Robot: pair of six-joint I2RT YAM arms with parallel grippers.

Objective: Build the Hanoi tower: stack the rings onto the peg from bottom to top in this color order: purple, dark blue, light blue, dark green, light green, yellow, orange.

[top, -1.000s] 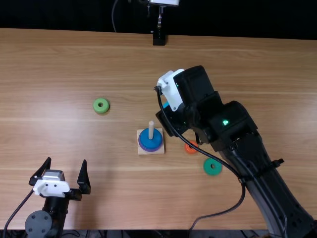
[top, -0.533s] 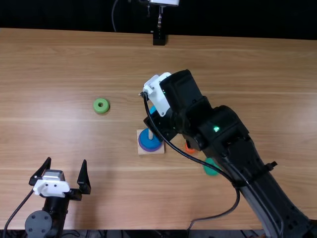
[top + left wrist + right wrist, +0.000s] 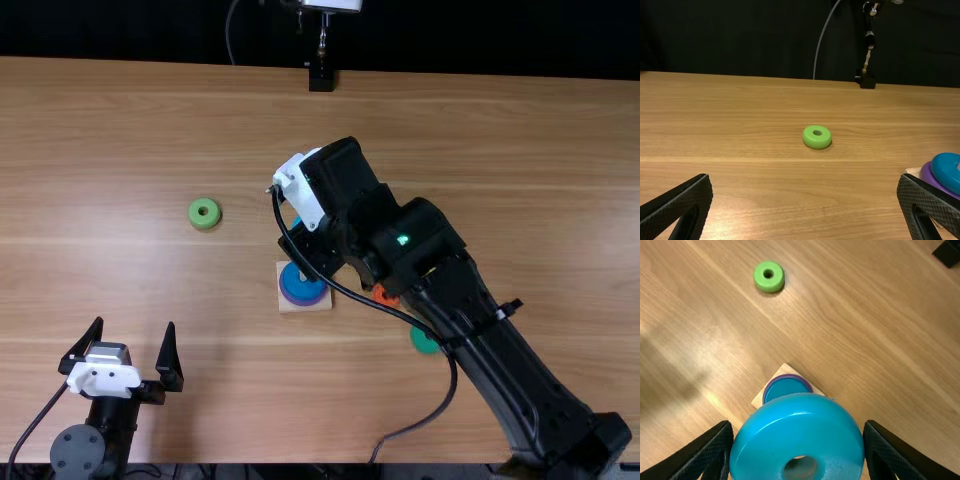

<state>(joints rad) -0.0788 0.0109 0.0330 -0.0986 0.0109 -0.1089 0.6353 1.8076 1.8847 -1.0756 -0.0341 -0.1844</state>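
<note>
In the top view my right gripper (image 3: 312, 248) is above the peg base (image 3: 286, 304), over its far side. The light blue ring (image 3: 797, 422) is held between the fingers of my right gripper (image 3: 797, 440) in the right wrist view, partly covering the base. A dark blue ring (image 3: 303, 288) lies on a purple ring (image 3: 303, 303) around the peg. My left gripper (image 3: 130, 333) stands open with nothing between its fingers at the near left; in the left wrist view, the left gripper (image 3: 804, 179) has widely parted fingers.
A light green ring (image 3: 204, 213) lies left of the base. An orange ring (image 3: 384, 296) and a dark green ring (image 3: 424, 341) lie to its right, partly under the right arm. A black stand (image 3: 321, 78) is at the far edge.
My right gripper has moved left, carrying the light blue ring from right of the peg to above the base. The left arm has kept still.
</note>
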